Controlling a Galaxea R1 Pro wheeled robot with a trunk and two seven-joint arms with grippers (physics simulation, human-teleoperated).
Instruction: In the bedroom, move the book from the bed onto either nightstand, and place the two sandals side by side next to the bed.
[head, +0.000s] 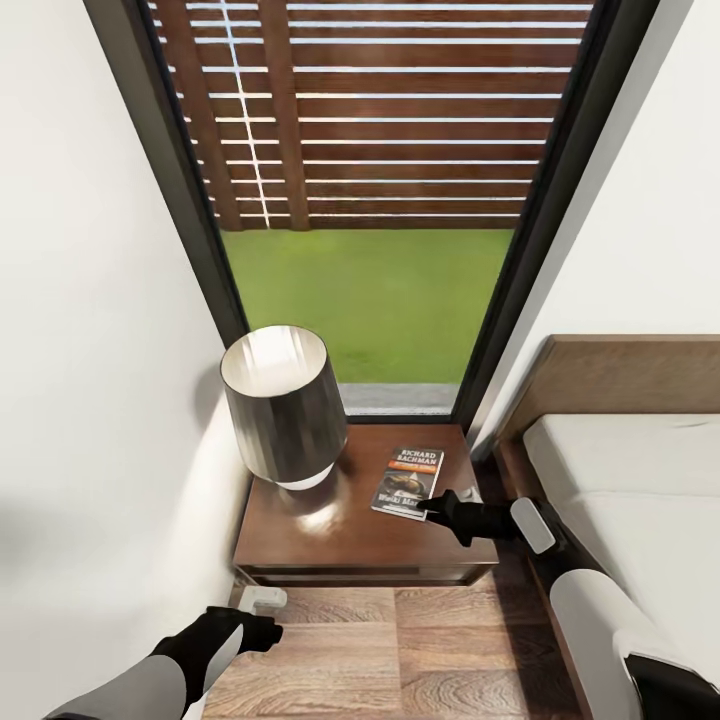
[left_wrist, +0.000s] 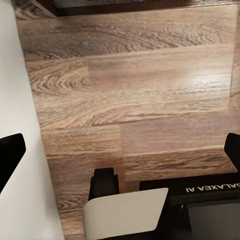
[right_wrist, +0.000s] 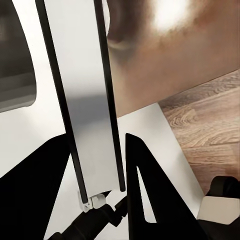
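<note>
Your right end effector (head: 428, 505) grips the book (head: 409, 483) on the nightstand (head: 350, 535) beside the lamp (head: 280, 405), with the bed (head: 640, 490) alongside, while your left end effector (head: 262, 632) hangs open.

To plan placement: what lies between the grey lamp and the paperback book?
Bare glossy brown nightstand top between lamp and book, in head view.

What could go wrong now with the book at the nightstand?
The book sits on the bed's side of the nightstand, with the right gripper at its corner. Pulling back carelessly could drag it off. The lamp stands close beside it, so a wide swing might knock it.
</note>
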